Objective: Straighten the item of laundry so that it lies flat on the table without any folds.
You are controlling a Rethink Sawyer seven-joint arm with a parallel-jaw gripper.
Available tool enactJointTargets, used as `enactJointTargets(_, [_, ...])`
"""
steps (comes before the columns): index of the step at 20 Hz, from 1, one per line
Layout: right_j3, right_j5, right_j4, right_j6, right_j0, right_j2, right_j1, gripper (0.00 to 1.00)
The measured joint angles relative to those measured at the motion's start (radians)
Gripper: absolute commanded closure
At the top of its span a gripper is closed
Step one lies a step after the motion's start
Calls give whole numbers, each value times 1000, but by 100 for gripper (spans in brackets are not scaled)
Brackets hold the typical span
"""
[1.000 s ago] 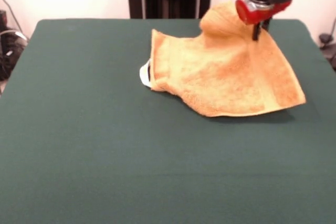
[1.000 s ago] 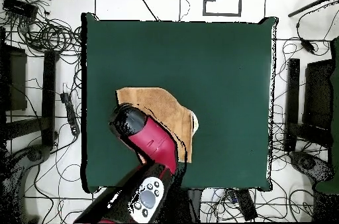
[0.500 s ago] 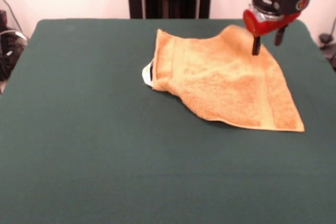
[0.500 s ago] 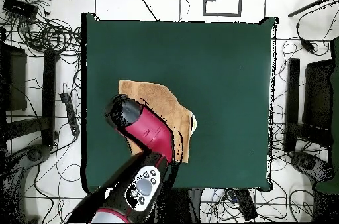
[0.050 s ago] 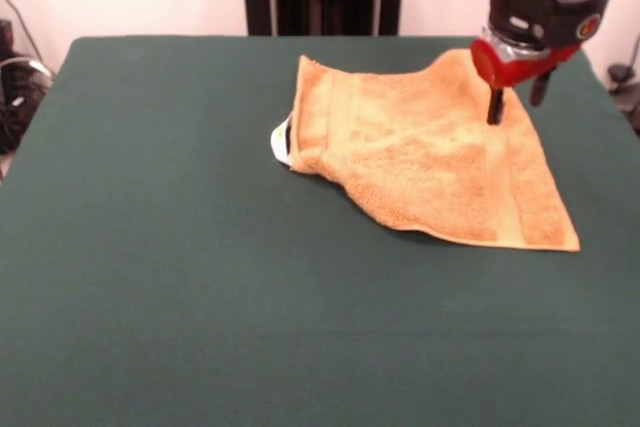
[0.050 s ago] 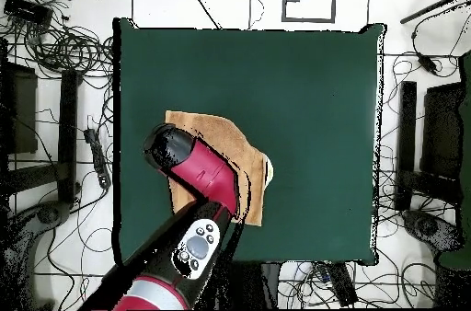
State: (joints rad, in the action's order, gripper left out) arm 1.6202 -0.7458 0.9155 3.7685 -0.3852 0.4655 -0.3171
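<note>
- Orange towel [image 5: 420, 147] lies mostly spread near the table's [image 5: 200, 297] far edge, white tag [image 5: 279, 139] showing (both views).
- Gripper [image 5: 516, 100] spread, empty, above towel; overhead, the arm [image 6: 198, 178] hides it.

One towel [image 5: 420, 162] with one white tag [image 5: 279, 140], one table [image 5: 150, 277], one pincer [image 5: 516, 101].

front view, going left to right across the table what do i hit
bare green table → small white tag at the towel's left edge → orange-tan towel → gripper, open, above the towel's right part → bare table again.
</note>
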Motion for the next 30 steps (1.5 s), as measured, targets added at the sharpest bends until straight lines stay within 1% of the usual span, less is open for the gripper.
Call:
enactJointTargets(5, [-2, -10, -7, 0, 8, 0, 10, 0])
enactJointTargets(6, [-3, -25, -22, 0, 19, 3, 10, 0])
enactJointTargets(9, [-3, -78, -88, 0, 55, 18, 6, 0])
enactJointTargets(12, [-2, -169, -195, 0, 111, 57, -19, 0])
enactJointTargets(13, [-2, -208, -239, 0, 137, 72, -36, 0])
enactJointTargets(16, [-3, -254, -291, 0, 170, 92, -63, 0])
enactJointTargets(17, [-4, -280, -321, 0, 193, 103, -82, 0])
enactJointTargets(18, [-11, -319, -368, 0, 234, 121, -115, 0])
enactJointTargets(21, [-25, -341, -407, 0, 280, 132, -147, 0])
enactJointTargets(25, [-59, -338, -439, 0, 339, 133, -169, 0])
enactJointTargets(29, [-89, -284, -450, 0, 382, 132, -169, 0])
enactJointTargets(30, [-100, -239, -456, 0, 397, 128, -168, 0])
